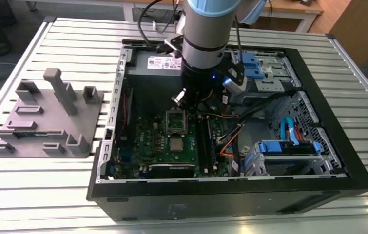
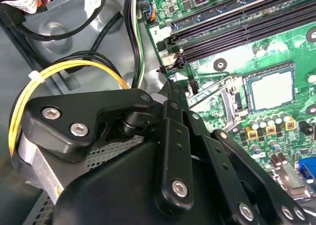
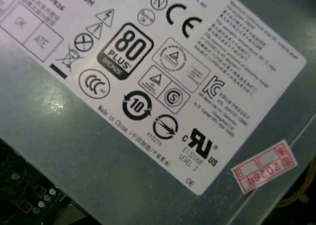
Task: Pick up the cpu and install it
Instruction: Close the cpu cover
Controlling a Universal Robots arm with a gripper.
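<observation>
The cpu [image 1: 177, 145] is a small silvery square lying flat in its socket on the green motherboard [image 1: 151, 136] inside the open computer case. In the second wrist view the cpu [image 2: 270, 89] sits level within a dark rim. The silver socket frame [image 1: 176, 122] stands flipped open just beyond it, and a thin wire lever [image 2: 212, 90] is raised beside the socket. My gripper [image 1: 186, 101] hangs over the board near that open frame, apart from the cpu. Its black links fill the near part of the second wrist view, and the gripper [image 2: 168, 87] ends close to the lever.
A grey plastic fixture [image 1: 41, 119] holding a green memory stick [image 1: 31, 130] stands on the slatted table at the exterior view's left. Black memory slots [image 2: 237, 25], yellow and black cables [image 2: 74, 67], blue drive brackets [image 1: 288, 146] and the labelled power supply [image 3: 148, 87] crowd the case.
</observation>
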